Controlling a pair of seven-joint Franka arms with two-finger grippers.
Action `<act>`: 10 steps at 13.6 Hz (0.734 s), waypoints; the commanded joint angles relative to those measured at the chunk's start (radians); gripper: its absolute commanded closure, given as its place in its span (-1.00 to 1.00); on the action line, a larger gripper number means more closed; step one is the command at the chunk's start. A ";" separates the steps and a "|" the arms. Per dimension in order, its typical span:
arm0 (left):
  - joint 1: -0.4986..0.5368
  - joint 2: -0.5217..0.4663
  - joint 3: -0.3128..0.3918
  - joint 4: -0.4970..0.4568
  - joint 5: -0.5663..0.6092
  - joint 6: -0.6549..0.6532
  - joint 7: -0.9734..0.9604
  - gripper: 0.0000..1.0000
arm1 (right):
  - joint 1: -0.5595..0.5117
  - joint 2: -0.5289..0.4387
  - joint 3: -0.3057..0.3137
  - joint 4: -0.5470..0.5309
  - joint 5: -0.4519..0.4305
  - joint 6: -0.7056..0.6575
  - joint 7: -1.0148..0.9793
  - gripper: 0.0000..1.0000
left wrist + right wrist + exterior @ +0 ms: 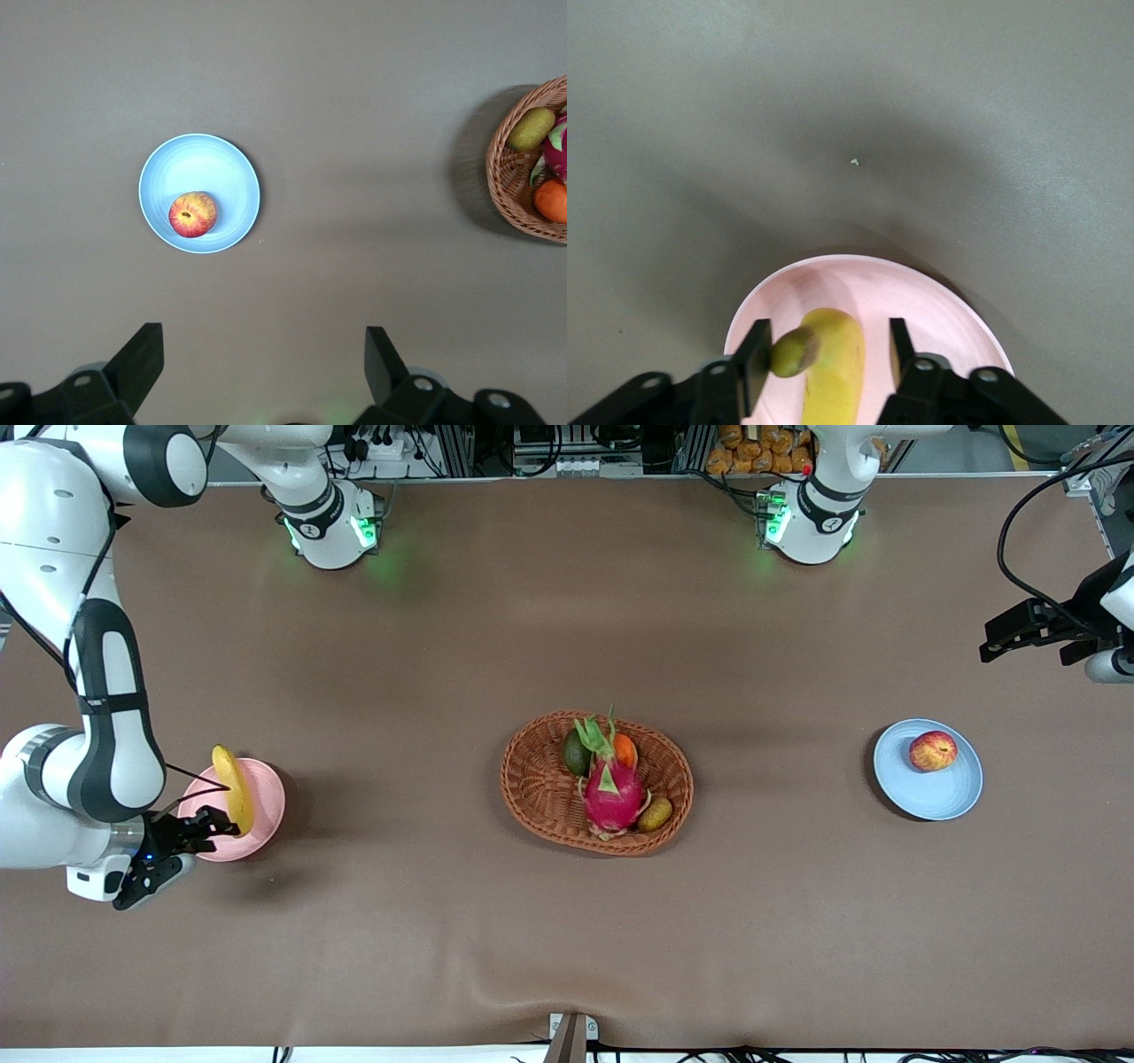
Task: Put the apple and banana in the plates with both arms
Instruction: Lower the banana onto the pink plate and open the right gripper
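Right gripper (232,829) low over the pink plate (262,828), jaws parted around the banana (235,786) lying on it at the right arm's end; apple (932,750) sits in the blue plate (930,797) toward the left arm's end; left gripper (264,363) waits above, fingers spread, empty.

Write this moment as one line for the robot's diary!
apple: on blue plate | banana: on pink plate, between right hand open fingers | left hand: open, high over table | basket: untouched
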 commanded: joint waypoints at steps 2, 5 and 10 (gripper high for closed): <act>0.002 0.011 0.002 0.020 -0.020 -0.014 0.024 -1.00 | 0.010 -0.043 0.016 0.027 -0.011 -0.002 -0.018 -1.00; 0.002 0.011 0.004 0.019 -0.020 -0.014 0.024 -1.00 | 0.013 -0.134 0.021 0.052 -0.010 -0.069 -0.020 -1.00; 0.002 0.012 0.004 0.023 -0.020 -0.014 0.021 -1.00 | 0.059 -0.266 0.013 0.073 -0.018 -0.104 0.017 -1.00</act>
